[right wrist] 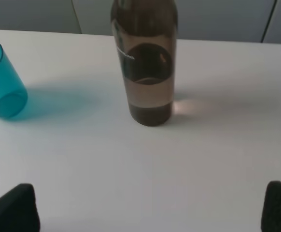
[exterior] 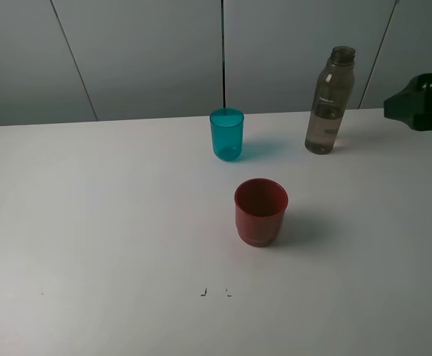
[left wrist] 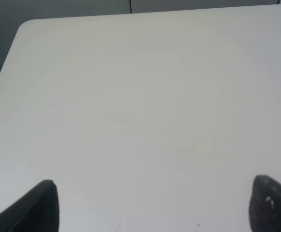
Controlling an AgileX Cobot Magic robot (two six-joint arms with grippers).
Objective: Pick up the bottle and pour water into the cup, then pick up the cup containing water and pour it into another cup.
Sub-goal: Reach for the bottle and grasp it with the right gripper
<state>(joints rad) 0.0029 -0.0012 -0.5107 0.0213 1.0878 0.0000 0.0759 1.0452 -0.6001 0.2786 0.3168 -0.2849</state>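
**Both grippers open; bottle, tumbler and cup upright on the white table [exterior: 90, 222].**

Only the high view shows the wide dark red opaque plastic cup [exterior: 260, 211], mid-table and in front of the slim teal translucent plastic tumbler [exterior: 226, 133]. The tall smoky grey-brown translucent plastic bottle [exterior: 329, 104] stands near the far edge, to the right of the tumbler and apart from it. The right wrist view centres the bottle ahead of the right gripper [right wrist: 147, 212], whose fingers are spread wide, with open tabletop between them. The left wrist view shows the left gripper [left wrist: 155, 208], fingers parted, over tabletop near a rounded corner.
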